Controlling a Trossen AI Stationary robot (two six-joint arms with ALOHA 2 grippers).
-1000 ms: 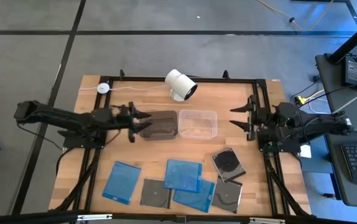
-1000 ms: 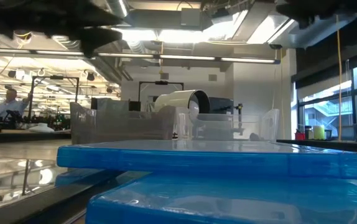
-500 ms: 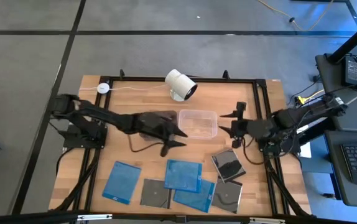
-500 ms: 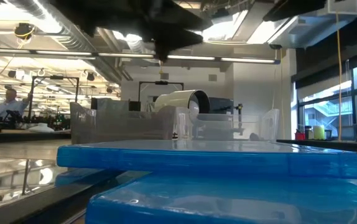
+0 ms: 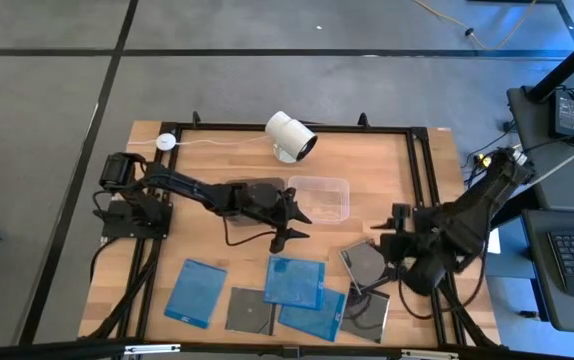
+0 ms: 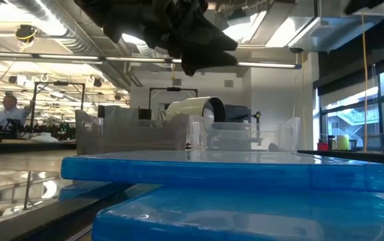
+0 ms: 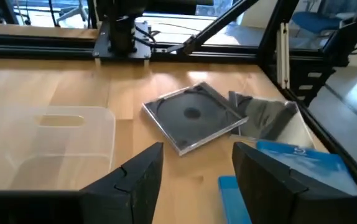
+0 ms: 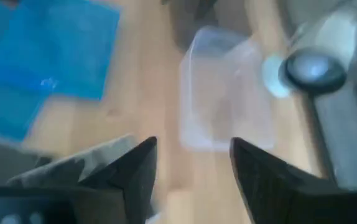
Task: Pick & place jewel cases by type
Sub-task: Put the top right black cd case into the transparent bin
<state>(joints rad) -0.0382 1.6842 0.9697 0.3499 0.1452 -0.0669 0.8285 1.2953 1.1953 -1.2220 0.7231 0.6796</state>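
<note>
Nothing is sorted yet: the jewel cases (image 5: 295,280), blue and dark, all lie on the table (image 5: 197,250) near its front edge, and the clear tub (image 5: 319,198) holds nothing. The left gripper (image 5: 292,222) and the right gripper (image 5: 392,238), both with fingers spread and holding nothing, have swung from the table's sides toward the cases.

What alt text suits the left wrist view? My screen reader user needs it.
Open left hand above a wooden table, facing a dark grey square jewel case showing a disc. A clear rectangular plastic tub sits beside; translucent blue flat cases lie opposite.
</note>
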